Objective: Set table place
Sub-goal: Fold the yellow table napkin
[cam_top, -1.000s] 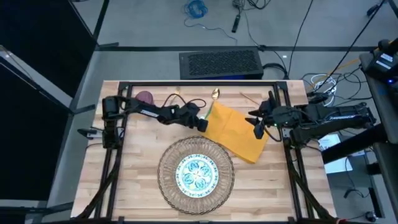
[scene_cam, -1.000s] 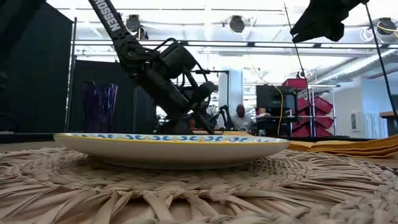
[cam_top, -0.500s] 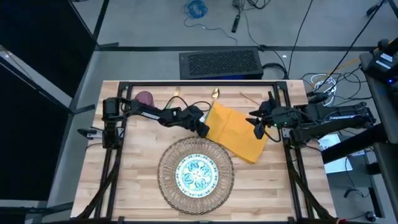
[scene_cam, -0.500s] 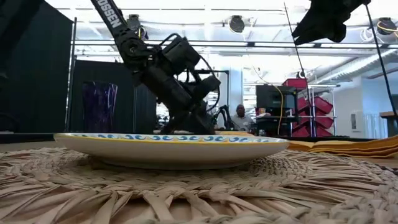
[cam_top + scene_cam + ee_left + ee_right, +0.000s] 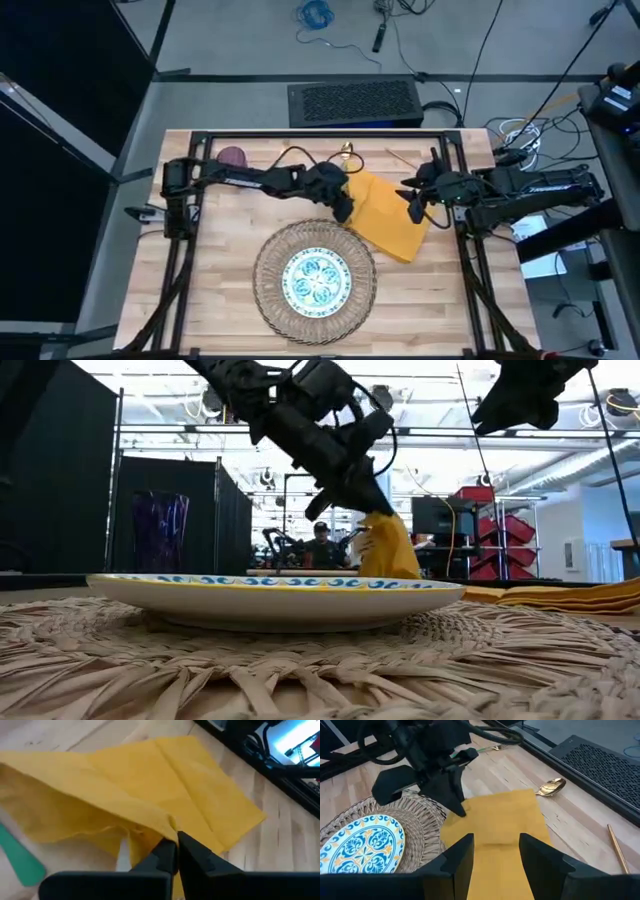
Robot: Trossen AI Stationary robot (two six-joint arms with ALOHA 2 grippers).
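A robotics lab or open workshop: a black-framed wooden table (image 5: 230,300) on a grey floor with loose cables (image 5: 316,14), ceiling lights (image 5: 380,398), red storage bins (image 5: 497,550) and a seated person (image 5: 322,546) behind.

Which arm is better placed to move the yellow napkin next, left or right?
Left. The left gripper is already shut on the napkin, lifting its edge. The right gripper hangs open above the napkin's other side.

yellow napkin (image 5: 388,220) corner lifted beside mat (image 5: 316,276) w/ plate (image 5: 316,279).
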